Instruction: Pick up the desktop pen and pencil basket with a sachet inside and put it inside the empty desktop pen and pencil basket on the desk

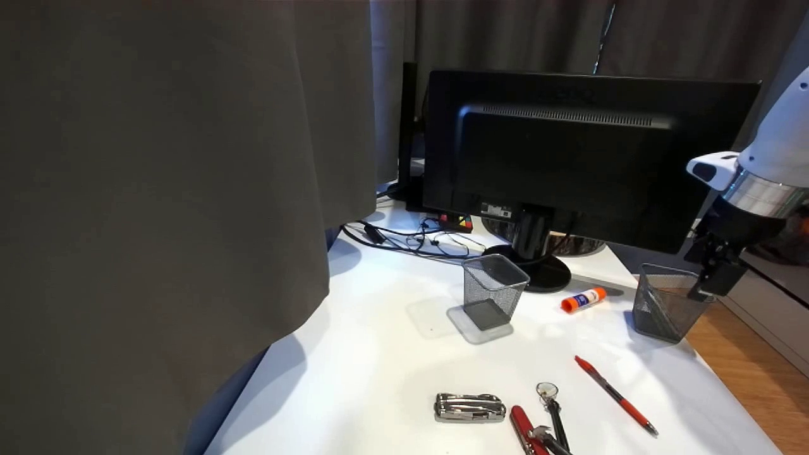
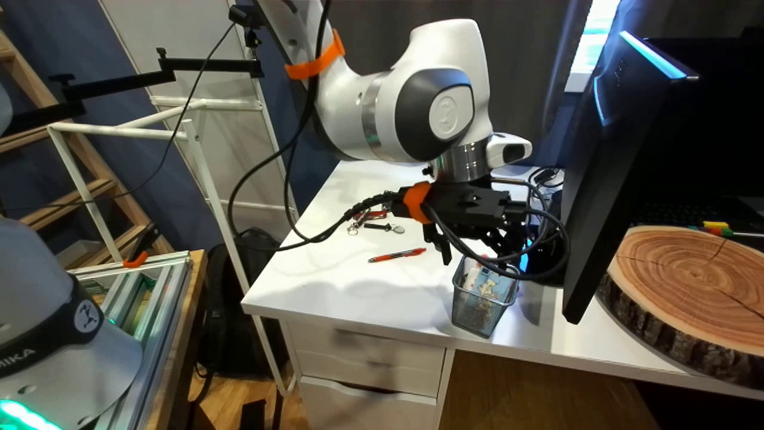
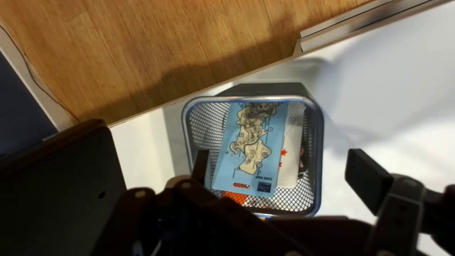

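A black gripper hangs from a white robot arm over a loaded basket of grey wire mesh, its two fingers spread wide apart. In the wrist view, one finger overlaps the left side of the basket's rim, while the other sits outside the right side, above white desktop. From these angles it is hard to tell whether the first finger touches the rim or hovers just above it.

The loaded basket stands on the desk close to the edge and holds a blue card printed with a map, overlapping a white packet marked with red stars. Something orange shows beyond the card's lower end.

In an exterior view, the empty basket stands upright on the same desk, near the round foot of a black monitor whose back faces the camera. A glue stick with orange ends lies between the two baskets. A red pen, seen in both exterior views, lies near a silver multi-tool and other small items. Dark cables tangle at the far side. A round wood slab rimmed with bark rests across the monitor from the loaded basket.
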You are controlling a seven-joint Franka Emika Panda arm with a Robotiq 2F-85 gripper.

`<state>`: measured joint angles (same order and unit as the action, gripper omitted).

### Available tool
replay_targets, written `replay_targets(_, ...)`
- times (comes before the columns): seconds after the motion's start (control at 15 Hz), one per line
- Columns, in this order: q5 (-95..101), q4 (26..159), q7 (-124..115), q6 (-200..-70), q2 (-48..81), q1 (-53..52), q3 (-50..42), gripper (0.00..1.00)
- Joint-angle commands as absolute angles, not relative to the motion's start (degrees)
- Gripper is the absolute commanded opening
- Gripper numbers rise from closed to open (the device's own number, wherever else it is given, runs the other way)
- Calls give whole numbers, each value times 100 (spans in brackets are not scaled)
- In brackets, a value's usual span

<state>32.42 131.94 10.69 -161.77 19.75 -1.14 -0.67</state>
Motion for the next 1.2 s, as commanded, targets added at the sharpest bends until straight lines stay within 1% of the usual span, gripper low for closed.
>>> replay_targets(0.0, 2754, 12989, 1348, -16512, 2442, -57, 66, 73)
replay_targets(0.13, 2551, 12955, 1495, -16579, 2593, -34, 109, 56)
replay_targets(0.27, 2422, 12908, 1588, -16556, 2650, -49, 118, 41)
replay_targets(0.6, 2312, 12898, 1688, -16339, 2401, -142, 245, 8)
replay_targets(0.8, 1971, 12878, 1843, -16249, 2435, 12, 517, 0)
replay_targets(0.93, 1750, 12869, 1910, -16129, 2423, 48, 618, 4)
replay_targets(1.13, 1977, 12895, 1800, -15979, 2060, -244, 439, 4)
